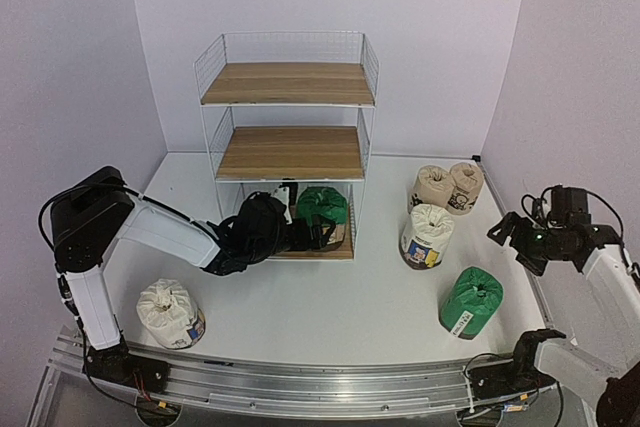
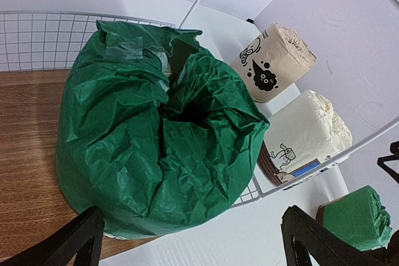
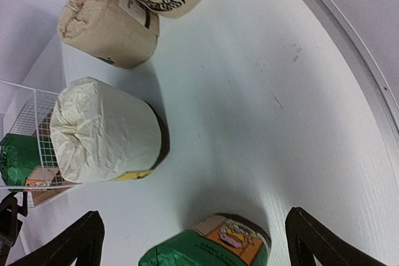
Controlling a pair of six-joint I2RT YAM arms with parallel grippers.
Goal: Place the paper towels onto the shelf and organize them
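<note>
As the left gripper point(image 2: 193, 232) sits at the near edge of the bottom tier with its jaws fully apart, it grips nothing. Dead ahead, framed between its two fingers, is the crumpled green-wrapped paper towel roll point(image 2: 156, 129). The roll rests on the right half of the lowest wood-grain board of the white wire-mesh three-tier shelf point(image 2: 28, 154). Its gathered end faces the wrist view, but its long axis runs roughly across the gripper's line of reach. It stands upright.

Judgement: the clean exit is straight back toward the near side, with no sideways swing.

The right gripper point(image 3: 193, 219) is also wide open and holds nothing. It hangs over the right of the table point(image 3: 262, 91), with the second green roll point(image 3: 202, 250) just near-left of it. That roll is closer to this arm than to the left one.
</note>
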